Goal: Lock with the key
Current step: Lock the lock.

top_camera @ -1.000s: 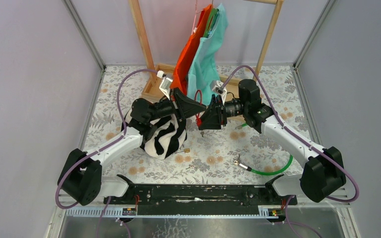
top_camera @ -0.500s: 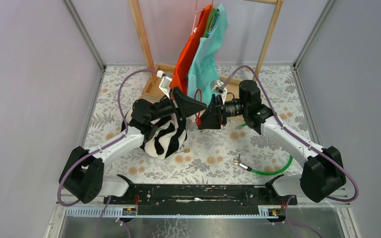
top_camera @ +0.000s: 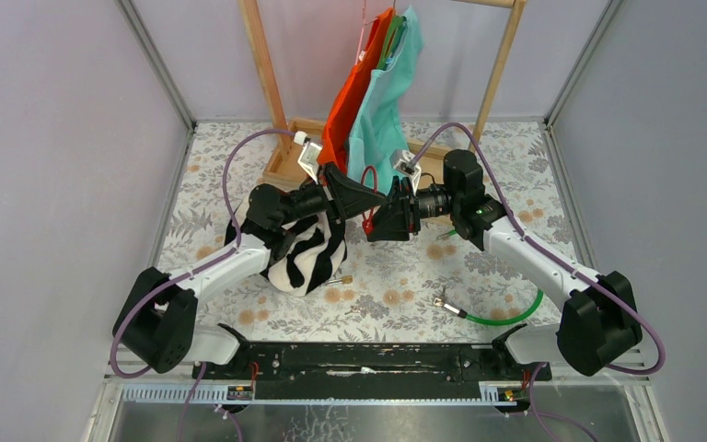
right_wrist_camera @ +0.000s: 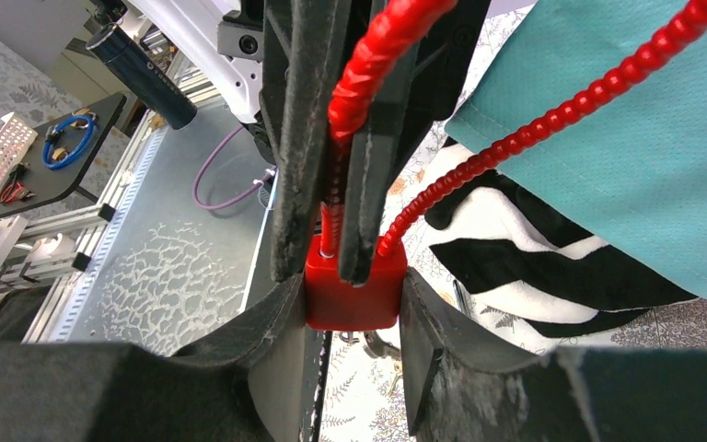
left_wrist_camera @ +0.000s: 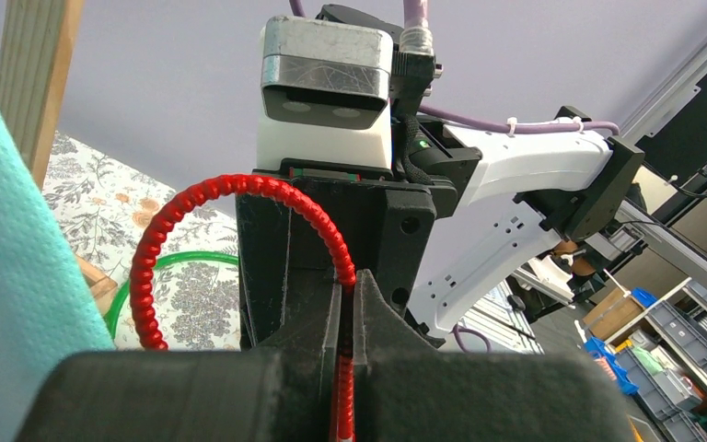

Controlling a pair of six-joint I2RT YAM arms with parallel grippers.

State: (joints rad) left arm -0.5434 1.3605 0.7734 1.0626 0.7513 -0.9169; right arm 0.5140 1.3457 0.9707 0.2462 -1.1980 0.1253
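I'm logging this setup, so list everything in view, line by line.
lock: one, red, held up over the middle of the table
green cable: one, green, on the table's right side
striped cloth: one, black and white, left of centre
garments: at least two, orange and teal, hanging on the rack
rack: one, wooden, at the back
small metal piece: one, brassy, beside the striped cloth; too small to identify
left tool: one, black, shut on the lock's cable
right tool: one, black, gripping the lock's body
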